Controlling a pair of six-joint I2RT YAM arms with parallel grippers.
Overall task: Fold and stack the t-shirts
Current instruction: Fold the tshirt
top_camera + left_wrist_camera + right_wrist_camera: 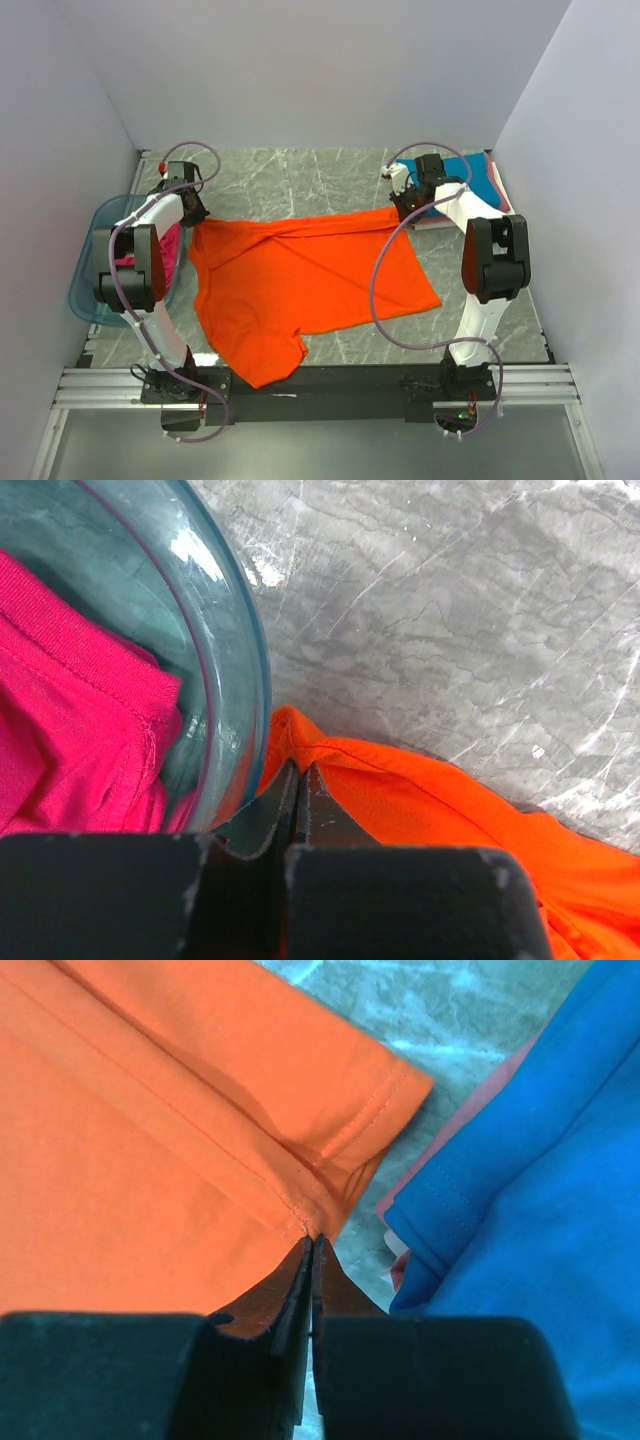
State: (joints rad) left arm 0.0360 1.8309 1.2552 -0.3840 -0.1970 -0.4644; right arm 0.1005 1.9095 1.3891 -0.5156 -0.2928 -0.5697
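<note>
The bright orange t-shirt (300, 280) lies spread on the table's middle, its far edge folded over. My left gripper (196, 214) is shut on its far left corner, right beside the tub. In the left wrist view the jaws (300, 770) pinch the orange cloth (450, 820). My right gripper (405, 205) is shut on the shirt's far right corner. In the right wrist view the tips (313, 1243) pinch the orange seam (150, 1140) beside the folded teal blue t-shirt (540, 1220).
A translucent blue tub (90, 270) at the left holds a magenta t-shirt (168, 248); both show in the left wrist view, tub rim (235, 650) and shirt (70, 710). A folded stack, teal blue t-shirt (480, 178) over a pink one (440, 222), sits at the back right. Walls enclose three sides.
</note>
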